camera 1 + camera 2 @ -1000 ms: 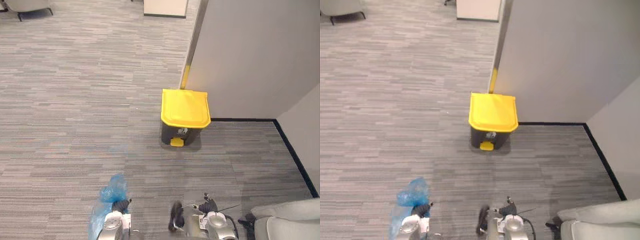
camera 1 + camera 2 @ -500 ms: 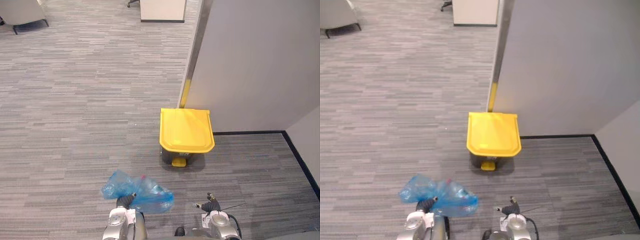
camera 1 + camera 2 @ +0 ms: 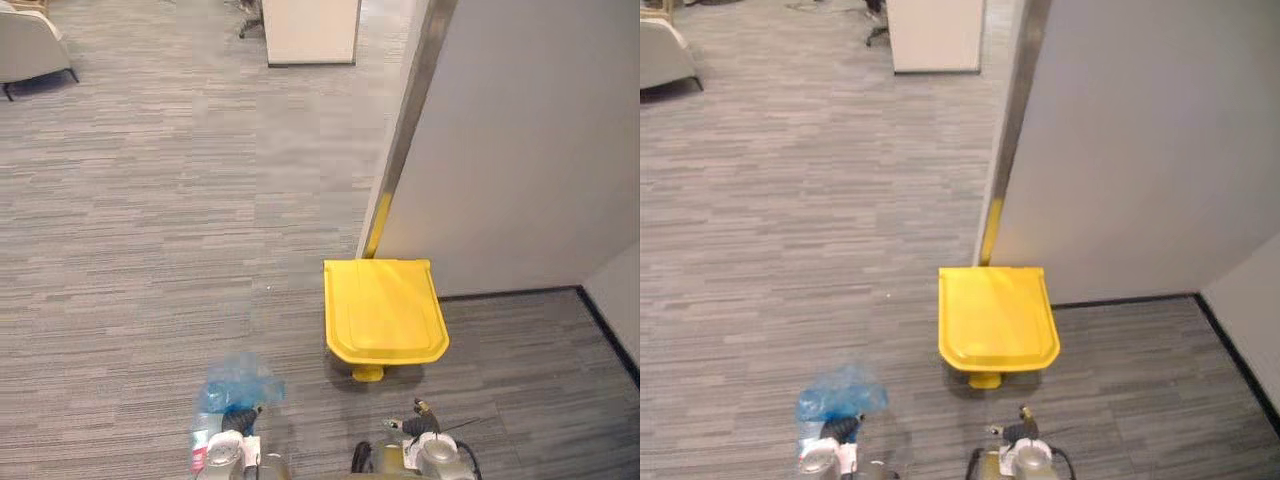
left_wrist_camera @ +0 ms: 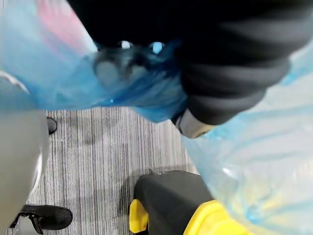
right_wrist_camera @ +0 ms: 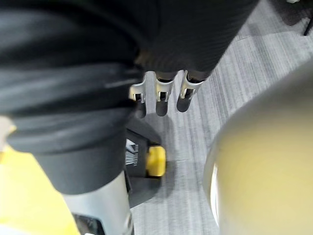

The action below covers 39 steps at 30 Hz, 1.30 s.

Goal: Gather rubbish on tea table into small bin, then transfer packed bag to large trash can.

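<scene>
Carrying blue rubbish bag point(image 3: 238, 384) | left hand point(image 3: 237, 420) clenched on its bunched neck | likely soft, light, slippery film; best held at neck | right hand point(image 3: 425, 428) relaxed, empty

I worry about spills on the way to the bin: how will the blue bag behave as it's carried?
Probably floppy: the blue bag crumples and bunches where the left hand grips it. Likely light: thin see-through film, small bundle. It may swing, held at one gathered point.
</scene>
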Motion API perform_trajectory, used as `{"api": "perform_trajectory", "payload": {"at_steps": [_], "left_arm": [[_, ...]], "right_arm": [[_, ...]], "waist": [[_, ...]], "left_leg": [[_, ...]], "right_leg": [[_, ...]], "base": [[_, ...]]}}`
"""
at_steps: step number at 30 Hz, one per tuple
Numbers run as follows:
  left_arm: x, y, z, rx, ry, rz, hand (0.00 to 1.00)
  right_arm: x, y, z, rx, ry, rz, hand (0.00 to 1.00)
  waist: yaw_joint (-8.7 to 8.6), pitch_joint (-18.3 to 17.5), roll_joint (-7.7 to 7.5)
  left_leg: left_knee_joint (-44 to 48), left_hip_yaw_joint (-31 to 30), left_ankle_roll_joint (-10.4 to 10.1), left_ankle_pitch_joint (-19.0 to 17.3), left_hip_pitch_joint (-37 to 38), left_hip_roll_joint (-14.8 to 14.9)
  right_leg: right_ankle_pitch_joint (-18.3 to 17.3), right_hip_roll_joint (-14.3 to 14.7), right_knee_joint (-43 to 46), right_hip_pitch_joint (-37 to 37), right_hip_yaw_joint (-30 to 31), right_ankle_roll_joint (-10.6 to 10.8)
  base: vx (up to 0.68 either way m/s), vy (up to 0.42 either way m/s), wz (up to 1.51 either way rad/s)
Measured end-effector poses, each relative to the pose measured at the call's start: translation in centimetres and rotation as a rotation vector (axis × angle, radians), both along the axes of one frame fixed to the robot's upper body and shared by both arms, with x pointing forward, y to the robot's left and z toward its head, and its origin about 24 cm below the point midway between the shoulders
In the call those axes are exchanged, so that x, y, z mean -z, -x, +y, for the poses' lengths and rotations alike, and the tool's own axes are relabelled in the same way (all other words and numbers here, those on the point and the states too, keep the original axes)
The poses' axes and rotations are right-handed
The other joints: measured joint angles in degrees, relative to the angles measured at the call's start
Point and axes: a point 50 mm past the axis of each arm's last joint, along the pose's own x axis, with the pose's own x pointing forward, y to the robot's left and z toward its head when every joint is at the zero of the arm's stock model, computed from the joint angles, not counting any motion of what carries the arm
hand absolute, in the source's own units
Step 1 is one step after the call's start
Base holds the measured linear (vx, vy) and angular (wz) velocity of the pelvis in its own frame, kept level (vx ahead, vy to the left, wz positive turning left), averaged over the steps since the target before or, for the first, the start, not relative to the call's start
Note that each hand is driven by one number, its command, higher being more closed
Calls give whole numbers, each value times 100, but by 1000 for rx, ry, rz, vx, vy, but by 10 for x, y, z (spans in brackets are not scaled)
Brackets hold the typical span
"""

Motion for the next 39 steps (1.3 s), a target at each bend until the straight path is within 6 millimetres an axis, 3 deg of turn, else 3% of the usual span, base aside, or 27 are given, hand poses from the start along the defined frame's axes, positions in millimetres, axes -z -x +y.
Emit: {"api": "perform_trajectory", "payload": {"at_steps": [3,5,8,10,11,13,16,23,28,30,33,34,36,38,39], "left_arm": [[0,-2,-4,0,16,-2,100],[-3,-7,-5,2,31,-30,100],[-5,-9,-10,1,45,-44,100],[-4,-9,-15,2,61,-45,100],[-5,-11,-19,3,71,-51,100],[-5,-10,-16,8,60,-47,100],[-2,-5,-12,10,47,-26,100],[5,11,2,33,-3,43,100],[8,18,6,22,-8,65,100],[7,18,6,20,-8,64,100],[6,17,12,13,-22,57,100],[5,16,13,-1,-20,52,100],[4,13,15,-19,-19,41,100],[2,8,19,-15,-31,27,100],[2,8,20,-15,-34,27,100]], "right_arm": [[2,6,-4,32,-1,14,0],[4,13,-3,35,-3,27,0],[3,10,2,22,-11,18,0],[1,5,0,26,-9,6,0],[0,4,-4,32,0,3,0],[1,4,2,27,-16,5,0],[2,5,4,33,-23,7,0],[5,10,0,36,-16,37,0],[7,12,-8,28,6,66,0],[6,11,-8,24,6,62,0],[7,13,-7,25,4,63,0],[5,11,-9,25,9,46,0],[0,3,-6,21,5,2,0],[0,1,0,6,-8,-1,0],[0,0,0,6,-9,-5,0]], "waist": [[-16,-11,-35],[20,4,-145],[96,-10,-51],[45,-2,-25],[51,-25,87],[74,-46,14],[67,-62,-16],[41,-76,-4],[68,-83,12],[84,-73,-4],[84,3,-123],[59,65,-151],[27,162,-168],[95,227,-329],[90,236,-340]], "left_leg": [[247,-126,-30,19,39,100],[1597,-101,-40,13,-517,275],[2428,95,-48,-203,-934,533],[1863,231,39,-245,-937,606],[1269,203,-67,-75,-873,592],[693,287,-58,-59,-623,349],[496,409,34,17,-443,150],[-375,516,39,453,-31,-50],[-390,486,34,462,-49,-24],[-366,493,68,416,-64,-53],[44,486,205,59,-143,-183],[285,346,255,-198,-175,-211],[543,206,415,-366,-35,-230],[645,193,448,-535,156,-149],[651,193,454,-557,171,-144]], "right_leg": [[1,93,-471,462,-229,-1],[119,118,-871,841,-322,11],[165,173,-1027,996,-262,-34],[199,129,-1030,1016,-200,22],[232,163,-1049,985,-117,161],[347,71,-1287,913,141,410],[541,-72,-1593,1073,271,540],[721,-81,-1851,1119,409,519],[762,-17,-1820,1021,542,463],[700,-41,-1600,836,676,508],[234,-280,-637,508,797,726],[111,-386,135,268,825,886],[131,-481,1588,-397,846,1067],[-7,-339,1321,-773,668,940],[44,-316,1143,-837,641,886]], "base": [[161,-61,37],[100,-23,22],[85,83,-17],[55,162,-12],[25,190,-28],[21,202,-27],[-5,152,-18],[-23,13,-10],[-24,-29,-12],[-34,21,-34],[-49,74,-13],[-68,86,9],[-30,75,14],[66,35,9],[79,4,4]]}}
